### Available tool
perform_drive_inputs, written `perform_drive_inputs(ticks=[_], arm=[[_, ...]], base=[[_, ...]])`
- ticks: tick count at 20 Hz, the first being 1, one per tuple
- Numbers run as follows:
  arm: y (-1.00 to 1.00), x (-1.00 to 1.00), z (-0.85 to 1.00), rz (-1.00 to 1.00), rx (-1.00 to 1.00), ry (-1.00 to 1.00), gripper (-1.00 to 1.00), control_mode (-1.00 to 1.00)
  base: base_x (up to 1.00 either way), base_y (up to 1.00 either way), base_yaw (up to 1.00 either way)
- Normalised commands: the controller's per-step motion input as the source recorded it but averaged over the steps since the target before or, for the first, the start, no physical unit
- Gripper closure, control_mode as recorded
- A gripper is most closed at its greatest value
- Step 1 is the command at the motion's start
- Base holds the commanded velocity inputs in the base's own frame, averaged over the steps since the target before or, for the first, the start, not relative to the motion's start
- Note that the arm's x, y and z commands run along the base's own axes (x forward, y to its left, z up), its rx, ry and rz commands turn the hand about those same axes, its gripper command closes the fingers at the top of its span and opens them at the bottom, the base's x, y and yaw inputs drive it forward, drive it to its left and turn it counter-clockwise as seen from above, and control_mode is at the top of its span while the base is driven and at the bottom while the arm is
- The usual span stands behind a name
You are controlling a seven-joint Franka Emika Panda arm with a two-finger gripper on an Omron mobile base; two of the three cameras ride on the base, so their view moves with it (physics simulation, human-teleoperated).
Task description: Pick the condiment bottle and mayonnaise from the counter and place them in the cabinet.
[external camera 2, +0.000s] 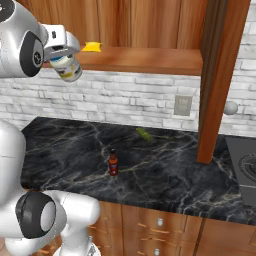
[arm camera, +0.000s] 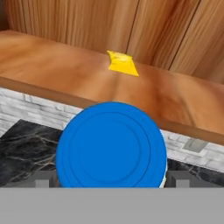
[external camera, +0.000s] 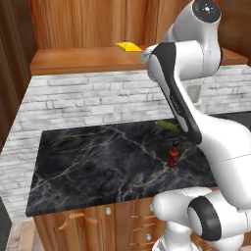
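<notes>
- High above the counter (external camera 2: 165, 170), the mayonnaise (external camera 2: 67, 68) sits tilted in the end effector (external camera 2: 62, 59), just in front of the edge of the cabinet (external camera 2: 145, 59) shelf and a little below it.
- From the hand view, its round blue lid (arm camera: 111, 146) faces the camera, and the dark finger tips (arm camera: 177, 178) stand at 3 and 9 o'clock of it, touching its sides; the end effector is spread wide around the jar and holds it.
- On the black marble, the condiment bottle (external camera 2: 113, 162) stands upright, well apart from the jar; in the right base view it is at about 5 o'clock from the jar.
- A small green thing (external camera 2: 144, 133) lies on the counter at about 1 o'clock from the bottle, near the brick wall (external camera 2: 135, 102).
- On the cabinet shelf a yellow thing (arm camera: 122, 62) lies, at 12 o'clock from the lid in the hand view.
- Below the counter edge are wooden drawers (external camera 2: 165, 225) with metal knobs.
</notes>
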Motion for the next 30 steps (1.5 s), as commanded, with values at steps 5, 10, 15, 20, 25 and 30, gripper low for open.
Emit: perform_drive_inputs(ticks=[5, 10, 15, 20, 25, 30], arm=[[0.00, 0.37, 0.00, 0.00, 0.00, 0.00, 1.00, -1.00], [0.00, 0.26, 0.04, 0.00, 0.00, 0.00, 1.00, -1.00], [0.00, 0.27, 0.14, 0.00, 0.00, 0.00, 1.00, -1.00], [0.00, 0.32, 0.07, 0.00, 0.00, 0.00, 1.00, -1.00], [0.00, 0.43, 0.00, 0.00, 0.00, 0.00, 1.00, -1.00], [0.00, 0.51, 0.00, 0.00, 0.00, 0.01, 1.00, -1.00]], base=[[0.00, 0.00, 0.00], [0.00, 0.00, 0.00], [0.00, 0.00, 0.00], [0.00, 0.00, 0.00], [0.00, 0.00, 0.00], [0.00, 0.00, 0.00]])
